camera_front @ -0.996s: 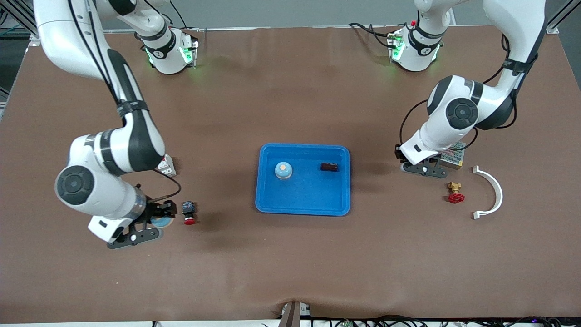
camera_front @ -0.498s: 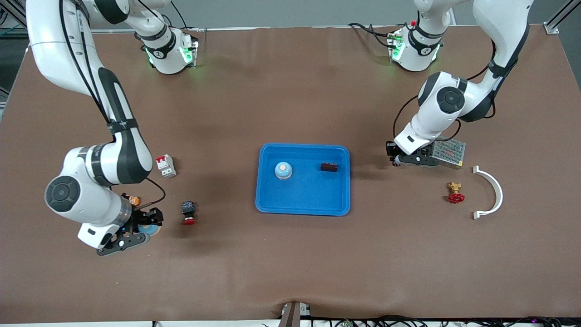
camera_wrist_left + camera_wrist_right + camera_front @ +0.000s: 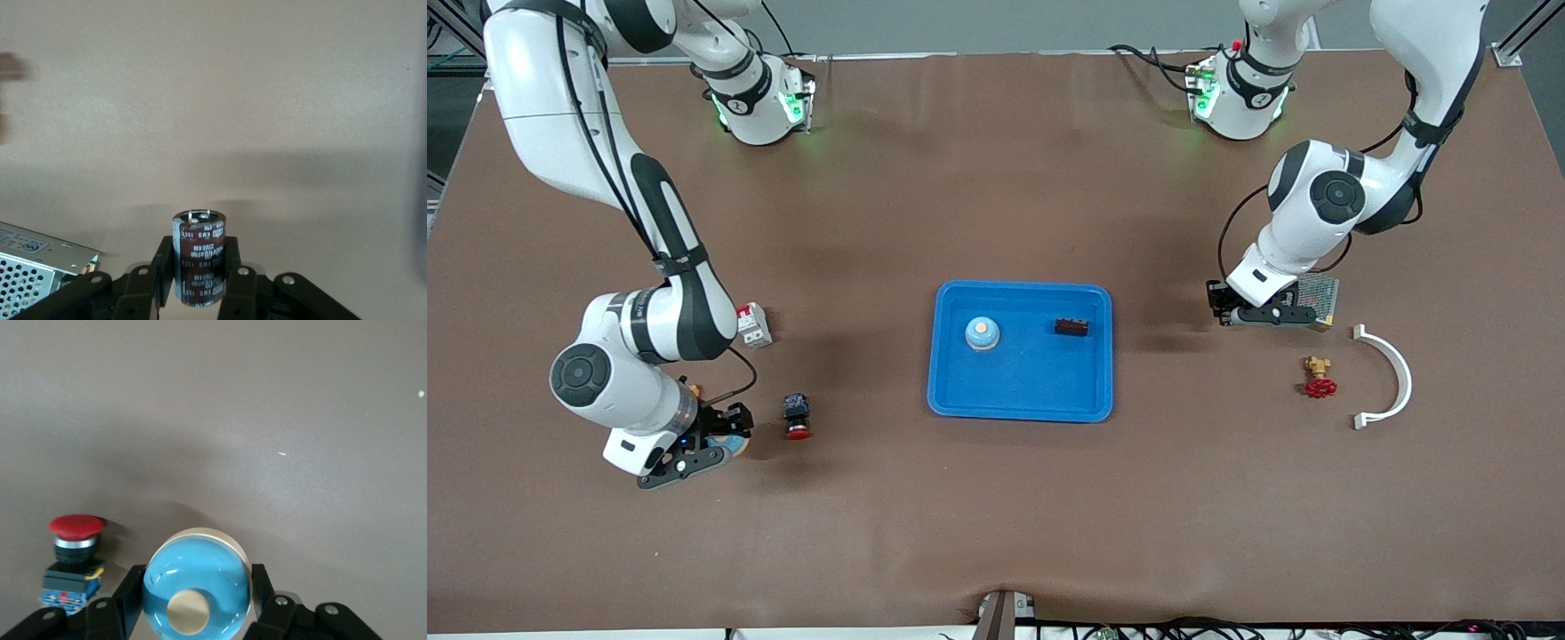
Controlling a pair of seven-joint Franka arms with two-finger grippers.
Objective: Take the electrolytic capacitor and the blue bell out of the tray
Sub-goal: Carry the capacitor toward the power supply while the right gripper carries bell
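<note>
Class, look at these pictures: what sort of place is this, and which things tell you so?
Probably a robotics lab bench: the left hand grips a capacitor, the right hand a blue bell, and a blue tray sits mid-table.

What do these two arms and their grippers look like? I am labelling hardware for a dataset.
Both arms are glossy white with black joint bands and round grey joint caps; black cables run along them, and green lights glow at the bases. The left gripper and right gripper are black, two-fingered, with silver screws.

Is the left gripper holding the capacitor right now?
Yes, the left wrist view shows the left gripper shut on the dark brown capacitor, one finger on each side.
</note>
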